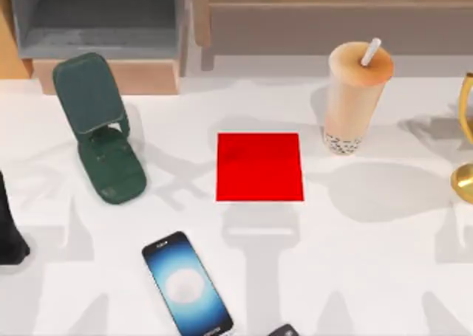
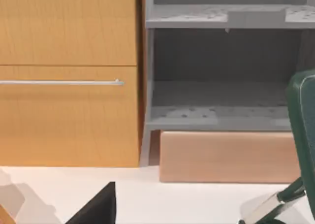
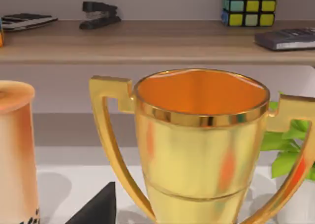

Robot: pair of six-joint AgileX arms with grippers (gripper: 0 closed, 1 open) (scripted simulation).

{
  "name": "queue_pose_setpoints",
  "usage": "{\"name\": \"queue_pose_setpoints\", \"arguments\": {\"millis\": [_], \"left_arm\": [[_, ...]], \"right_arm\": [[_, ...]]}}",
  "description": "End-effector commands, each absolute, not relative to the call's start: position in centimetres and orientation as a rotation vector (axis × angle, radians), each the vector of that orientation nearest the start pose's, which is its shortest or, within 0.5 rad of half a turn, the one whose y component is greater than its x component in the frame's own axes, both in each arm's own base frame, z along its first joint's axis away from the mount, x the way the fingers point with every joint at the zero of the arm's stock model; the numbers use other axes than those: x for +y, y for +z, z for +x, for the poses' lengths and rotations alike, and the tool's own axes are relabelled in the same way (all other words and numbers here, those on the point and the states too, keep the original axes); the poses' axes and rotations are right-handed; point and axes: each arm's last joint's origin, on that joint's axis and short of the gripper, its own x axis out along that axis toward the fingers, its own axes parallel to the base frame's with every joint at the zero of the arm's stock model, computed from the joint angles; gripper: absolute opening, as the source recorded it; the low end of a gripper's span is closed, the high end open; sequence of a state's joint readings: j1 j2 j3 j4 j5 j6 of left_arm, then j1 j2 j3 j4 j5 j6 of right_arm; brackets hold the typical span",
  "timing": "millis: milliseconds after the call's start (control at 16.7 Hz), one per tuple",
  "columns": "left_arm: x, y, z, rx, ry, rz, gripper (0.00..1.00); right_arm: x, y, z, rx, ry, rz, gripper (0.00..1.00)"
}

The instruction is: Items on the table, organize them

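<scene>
My left arm sits parked at the table's left edge and my right out past the right edge, and I cannot tell how either claw's fingers stand. Outward from the left, the dark green folding phone stand (image 1: 100, 129) stands upright at the far left, with the black smartphone with its glowing blue-white screen (image 1: 187, 284) lying flat at the near edge of the broad white tabletop (image 1: 384, 262). The flat red square pad (image 1: 259, 167) lies centre, the tall bubble-tea cup with white straw (image 1: 354, 98) stands far right of it, a shiny gold two-handled trophy cup (image 3: 199, 150) stands farther right, and the small dark grey mouse (image 1: 284, 330) peeks in at the near edge.
</scene>
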State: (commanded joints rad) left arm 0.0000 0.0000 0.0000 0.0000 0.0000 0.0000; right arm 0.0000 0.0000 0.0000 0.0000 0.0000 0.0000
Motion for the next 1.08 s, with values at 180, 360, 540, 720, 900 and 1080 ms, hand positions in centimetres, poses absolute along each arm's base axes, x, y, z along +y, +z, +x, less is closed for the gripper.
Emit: {"name": "queue_pose_setpoints", "arguments": {"millis": [180, 360, 540, 720, 900, 1080], "left_arm": [[-0.1, 16.2, 10.6, 0.007, 0.0, 0.0, 1.0], [0.0, 18.0, 10.7, 0.075, 0.007, -0.003, 1.0], [0.3, 21.3, 11.5, 0.209, 0.029, -0.007, 1.0], [0.9, 25.1, 14.1, 0.405, 0.061, -0.015, 1.0], [2.1, 28.2, 18.8, 0.639, 0.097, -0.031, 1.0], [3.8, 29.5, 24.8, 0.884, 0.13, -0.057, 1.0]], "right_arm": [[-0.1, 16.0, 10.6, 0.0, 0.0, 0.0, 1.0], [-0.1, 16.0, 10.6, 0.0, 0.0, 0.0, 1.0], [-0.1, 16.0, 10.6, 0.0, 0.0, 0.0, 1.0], [-0.1, 16.0, 10.6, 0.0, 0.0, 0.0, 1.0], [-0.1, 16.0, 10.6, 0.0, 0.0, 0.0, 1.0], [-0.1, 16.0, 10.6, 0.0, 0.0, 0.0, 1.0]]}}
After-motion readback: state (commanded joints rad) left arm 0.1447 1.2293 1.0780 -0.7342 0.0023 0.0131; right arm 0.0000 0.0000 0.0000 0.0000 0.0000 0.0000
